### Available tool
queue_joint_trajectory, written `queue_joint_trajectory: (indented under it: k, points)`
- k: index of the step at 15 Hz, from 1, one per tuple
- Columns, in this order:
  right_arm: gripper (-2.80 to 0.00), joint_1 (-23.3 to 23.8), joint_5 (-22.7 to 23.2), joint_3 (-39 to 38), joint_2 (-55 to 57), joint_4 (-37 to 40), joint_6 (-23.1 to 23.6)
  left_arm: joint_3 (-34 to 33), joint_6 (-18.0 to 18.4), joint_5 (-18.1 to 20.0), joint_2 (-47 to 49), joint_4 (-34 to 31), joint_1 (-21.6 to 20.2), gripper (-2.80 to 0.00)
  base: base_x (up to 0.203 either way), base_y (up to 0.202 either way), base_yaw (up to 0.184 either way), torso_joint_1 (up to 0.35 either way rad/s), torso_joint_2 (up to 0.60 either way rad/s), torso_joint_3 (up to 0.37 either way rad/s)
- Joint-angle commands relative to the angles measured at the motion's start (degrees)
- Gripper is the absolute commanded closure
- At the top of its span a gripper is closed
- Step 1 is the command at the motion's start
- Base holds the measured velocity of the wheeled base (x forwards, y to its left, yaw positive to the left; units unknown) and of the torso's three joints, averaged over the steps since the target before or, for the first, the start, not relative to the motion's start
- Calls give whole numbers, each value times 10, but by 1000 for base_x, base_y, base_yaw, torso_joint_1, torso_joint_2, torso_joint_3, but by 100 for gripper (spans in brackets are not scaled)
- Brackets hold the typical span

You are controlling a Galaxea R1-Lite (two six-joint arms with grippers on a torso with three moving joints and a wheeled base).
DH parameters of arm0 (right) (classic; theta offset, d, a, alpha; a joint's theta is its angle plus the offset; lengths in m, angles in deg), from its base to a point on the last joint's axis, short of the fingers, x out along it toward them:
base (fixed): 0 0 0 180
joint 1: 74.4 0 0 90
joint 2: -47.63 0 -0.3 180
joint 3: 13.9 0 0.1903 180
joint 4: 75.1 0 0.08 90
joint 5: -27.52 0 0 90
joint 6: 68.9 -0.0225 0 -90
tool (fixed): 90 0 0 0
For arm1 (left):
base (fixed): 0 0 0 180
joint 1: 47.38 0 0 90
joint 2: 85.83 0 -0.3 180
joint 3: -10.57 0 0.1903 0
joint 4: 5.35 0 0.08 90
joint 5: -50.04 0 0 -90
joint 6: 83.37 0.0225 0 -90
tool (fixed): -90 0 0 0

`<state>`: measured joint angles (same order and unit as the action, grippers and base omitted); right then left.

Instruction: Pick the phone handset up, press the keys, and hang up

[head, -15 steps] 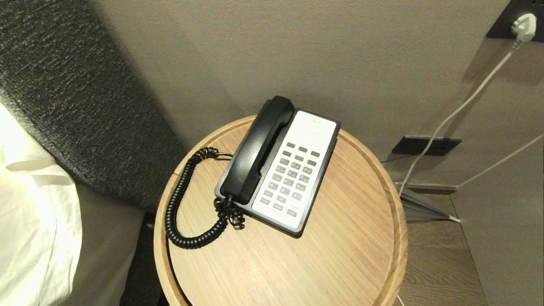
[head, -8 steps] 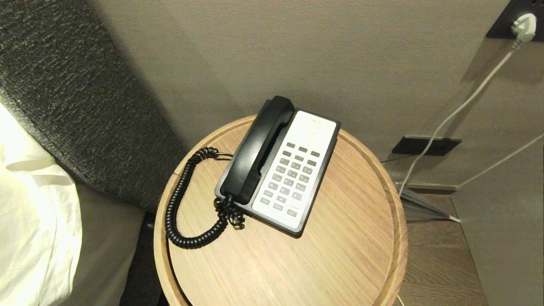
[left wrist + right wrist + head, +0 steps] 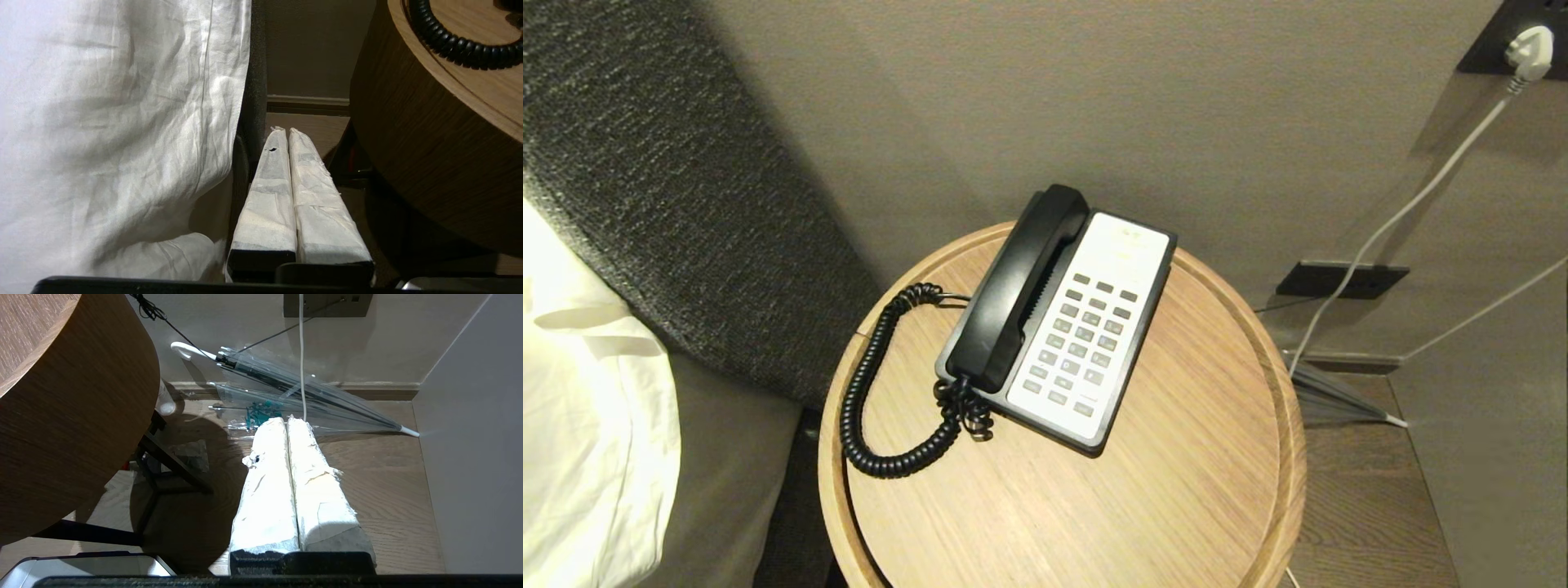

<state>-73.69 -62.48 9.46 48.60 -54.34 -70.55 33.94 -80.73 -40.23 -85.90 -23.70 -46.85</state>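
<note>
Phone handset point(image 3: 1017, 287) lies in its cradle along the left side of the phone base point(image 3: 1143, 339), which sits angled near the middle-back of the round wooden tabletop point(image 3: 1176, 490).

Going left to right in the head view: a white pillow point(image 3: 588, 425) lies at the far left against a dark woven headboard point(image 3: 670, 188). Next comes the black coiled cord point(image 3: 862, 392), looping across the tabletop from the near end of the handset round to the left side of the base. Right of the handset, the keys point(image 3: 1082, 343) form a grid of small grey buttons in the white faceplate. Farther right, a white cable point(image 3: 1405, 212) runs down the wall from a plug point(image 3: 1529, 47) at the top corner, and a dark wall plate point(image 3: 1339, 279) sits low on the wall.

Neither arm appears in the head view. The left hand point(image 3: 284, 132) hangs low between the white bedding point(image 3: 122, 122) and the table's curved side, its 2 wrapped fingers point(image 3: 269, 196) pressed together and grasping nothing. The right hand point(image 3: 286, 421) hangs low on the other side of the table, above the wooden floor point(image 3: 388, 490), also clenched on nothing, with a clear folded umbrella point(image 3: 294, 388) lying on the floor beyond it.
</note>
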Motion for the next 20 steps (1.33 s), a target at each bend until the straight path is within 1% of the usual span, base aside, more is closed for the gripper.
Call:
queue_joint_trajectory:
  k: [1, 20]
  points:
    - [0, 0, 0, -12, 1, 0, 0, -23, -35, -2, 0, 3, 0, 0, 0, 0, 0, 0, 0, 0]
    - [0, 0, 0, -12, 1, 0, 0, -23, -34, -3, 1, 3, 0, 0, 0, 0, 0, 0, 0, 0]
